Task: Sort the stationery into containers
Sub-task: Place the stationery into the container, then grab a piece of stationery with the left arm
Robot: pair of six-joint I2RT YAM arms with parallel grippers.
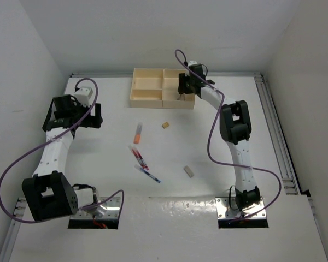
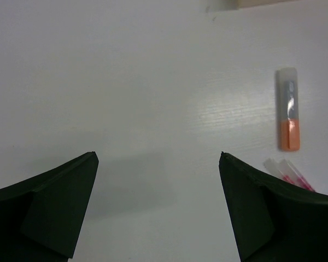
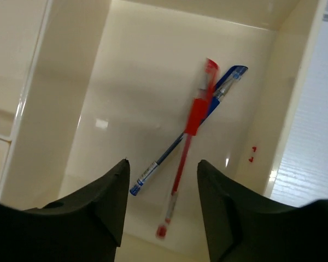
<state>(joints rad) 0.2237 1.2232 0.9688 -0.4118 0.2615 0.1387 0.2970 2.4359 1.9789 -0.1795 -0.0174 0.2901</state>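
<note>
The cream tray (image 1: 153, 103) stands at the far middle of the table. My right gripper (image 1: 182, 94) hovers open and empty over its large right compartment (image 3: 136, 65), where a red pen (image 3: 192, 123) lies crossed over a blue pen (image 3: 153, 166). The red pen's lower end is blurred. My left gripper (image 1: 98, 117) is open and empty over bare table at the left (image 2: 158, 158). The orange marker (image 1: 138, 133) lies to its right, as the left wrist view (image 2: 288, 117) also shows. A red pen (image 1: 139, 157), a blue pen (image 1: 148, 174), a tan block (image 1: 165, 125) and an eraser (image 1: 189, 171) lie on the table.
White walls close in the table on the left, back and right. A rail (image 1: 276, 136) runs along the right edge. Purple cables (image 1: 210, 147) loop beside both arms. Pen ends (image 2: 292, 173) show by my left gripper's right finger.
</note>
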